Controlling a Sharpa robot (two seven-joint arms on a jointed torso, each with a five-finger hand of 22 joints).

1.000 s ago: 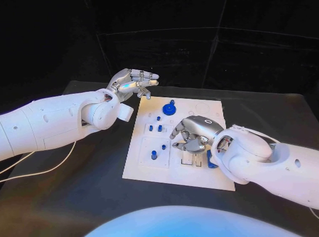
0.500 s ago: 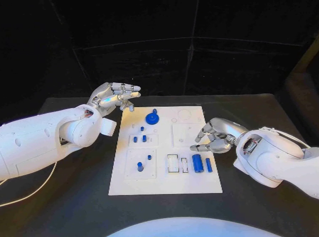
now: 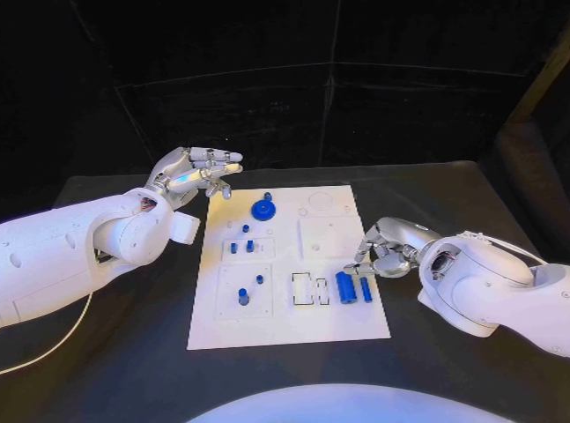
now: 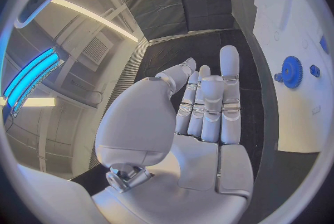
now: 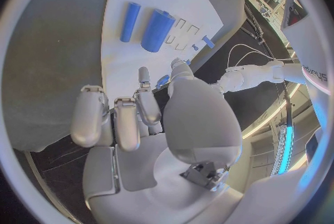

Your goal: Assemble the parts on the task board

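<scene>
My right hand (image 3: pixel 381 253) is empty with its fingers curled loosely, just beside the board's (image 3: pixel 329 231) right edge. The two blue cylinders (image 3: pixel 352 287) lie immediately to its inner side, long axes running toward me. My left hand (image 3: pixel 196 173) is released, off the far-left corner (well apart). A blue gear (image 3: pixel 264 210) stands in the board's far end, small pegs (image 3: pixel 246 246) in the left recesses.

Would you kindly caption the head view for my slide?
Both hands (left, right) hover empty beside the task board, blue gear standing on it.

The black table (image 3: pixel 475 203) carries the white task board (image 3: pixel 329 322) in its middle; the board lies flat.
</scene>
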